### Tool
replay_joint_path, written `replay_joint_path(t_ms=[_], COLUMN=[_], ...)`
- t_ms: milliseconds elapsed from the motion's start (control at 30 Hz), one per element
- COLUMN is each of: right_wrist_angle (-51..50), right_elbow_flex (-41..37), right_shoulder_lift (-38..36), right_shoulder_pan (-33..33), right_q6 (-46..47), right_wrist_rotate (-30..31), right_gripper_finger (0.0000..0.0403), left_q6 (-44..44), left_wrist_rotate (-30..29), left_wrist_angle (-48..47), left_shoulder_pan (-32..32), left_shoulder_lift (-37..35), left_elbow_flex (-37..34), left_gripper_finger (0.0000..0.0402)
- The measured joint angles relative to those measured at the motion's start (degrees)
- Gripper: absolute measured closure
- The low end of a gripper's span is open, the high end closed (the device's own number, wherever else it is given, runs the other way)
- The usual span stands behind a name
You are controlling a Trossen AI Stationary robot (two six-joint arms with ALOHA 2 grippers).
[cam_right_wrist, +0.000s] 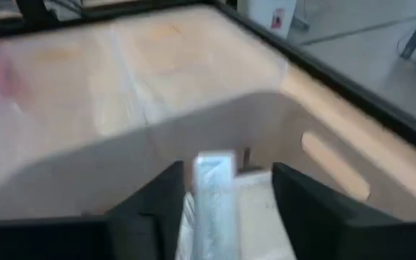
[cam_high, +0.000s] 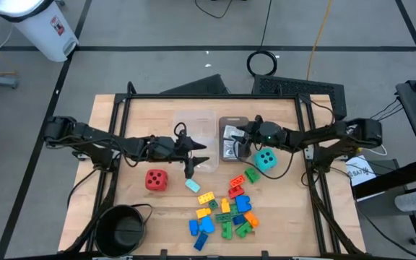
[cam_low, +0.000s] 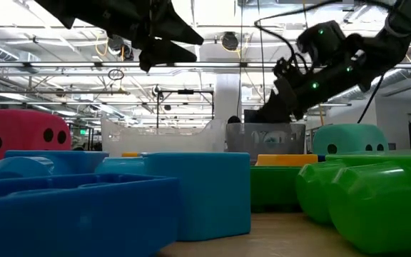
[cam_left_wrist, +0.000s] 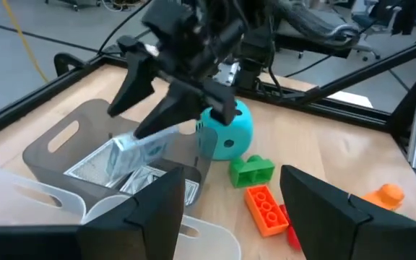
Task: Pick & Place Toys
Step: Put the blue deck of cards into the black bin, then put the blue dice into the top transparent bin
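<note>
My right gripper [cam_high: 235,144] hangs open over the grey tray [cam_high: 231,124], which holds several white, silver-looking cards [cam_left_wrist: 132,173]. One card [cam_right_wrist: 215,191] stands tilted just under its fingertips, between them. My left gripper [cam_high: 196,159] is open and empty above the near edge of the clear tub [cam_high: 197,130]. The teal die [cam_high: 266,159] rests on the table right of the tray. The red die [cam_high: 156,180] rests near the left. Small bricks [cam_high: 226,213] lie in a heap toward the near edge. My right gripper stands with its fingers on either side of the card's upper end [cam_left_wrist: 141,146], pointing slantwise down into the tray. The gap is wider than the card. I cannot tell whether a fingertip touches it. The card's lower end lies among the cards in the tray.
A round black bowl [cam_high: 121,230] sits at the near left corner. A green brick [cam_left_wrist: 251,171] and an orange brick [cam_left_wrist: 266,209] lie near the teal die. A pale blue piece [cam_high: 192,185] lies alone beside the red die. A black frame [cam_high: 208,96] borders the table.
</note>
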Motion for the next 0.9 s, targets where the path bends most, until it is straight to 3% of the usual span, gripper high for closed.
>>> replay_joint_path(t_ms=[233, 400, 533, 733, 900], right_wrist_angle=[-10.47, -18.41, -21.12, -26.1, -32.53], right_elbow_flex=[-0.02, -0.02, -0.02, -0.02, 4.32], right_shoulder_lift=[-11.75, -18.07, -22.39, -26.6, -25.78], right_shoulder_pan=[4.41, 7.95, 12.35, 25.75, 36.01], right_q6=[-0.18, 3.24, 0.17, -11.28, -9.61], right_wrist_rotate=[1.88, -0.09, 0.36, 12.19, 19.11], right_gripper_finger=[0.012, 0.0122, 0.0136, 0.0139, 0.0102], left_q6=[-2.42, -3.23, -4.47, -10.46, -10.65], left_wrist_rotate=[-0.02, -0.04, -0.04, 0.6, 0.87], left_wrist_angle=[-0.29, -0.33, -0.34, -0.4, -0.44], left_shoulder_pan=[-0.02, -0.02, -0.02, -0.07, -0.33], left_shoulder_lift=[0.0, 0.0, 0.0, 0.0, 0.02], left_elbow_flex=[0.0, 0.0, 0.0, 0.0, 0.0], left_gripper_finger=[0.0169, 0.0169, 0.0169, 0.0169, 0.0169])
